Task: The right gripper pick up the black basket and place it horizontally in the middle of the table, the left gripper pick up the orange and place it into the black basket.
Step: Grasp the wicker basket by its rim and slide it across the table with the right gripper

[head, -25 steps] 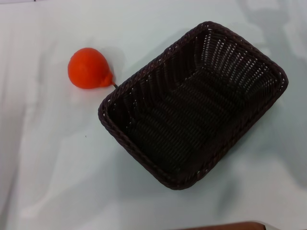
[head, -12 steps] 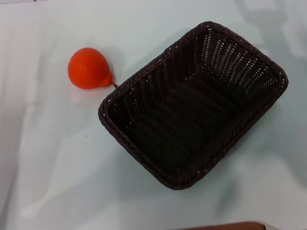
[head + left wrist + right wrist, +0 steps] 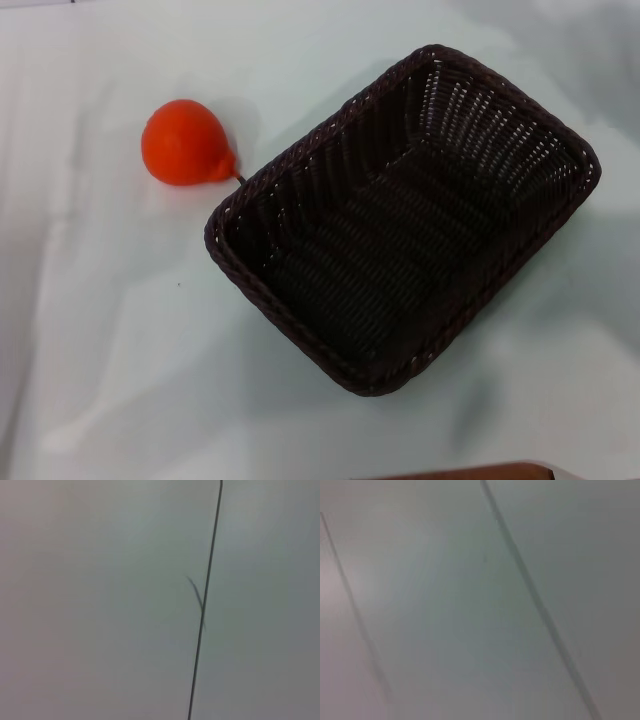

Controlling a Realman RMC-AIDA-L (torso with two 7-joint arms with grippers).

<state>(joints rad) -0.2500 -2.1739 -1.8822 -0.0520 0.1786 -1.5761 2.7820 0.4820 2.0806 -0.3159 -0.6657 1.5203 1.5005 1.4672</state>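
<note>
The black basket (image 3: 400,215) is a large dark woven wicker basket with a braided rim. It sits empty on the white table (image 3: 110,350), right of centre, turned at a slant. The orange (image 3: 185,143) lies on the table to the basket's upper left, its nub and thin stem pointing at the basket's rim, close to it. Neither gripper shows in the head view. The left wrist view and the right wrist view show only pale surface with thin dark lines.
A brown strip (image 3: 470,472) shows at the bottom edge of the head view. Grey shadows lie over the table at the upper right. Bare white table lies left of and below the basket.
The shadows at the upper right of the table have shifted slightly. The basket and the orange have not moved.
</note>
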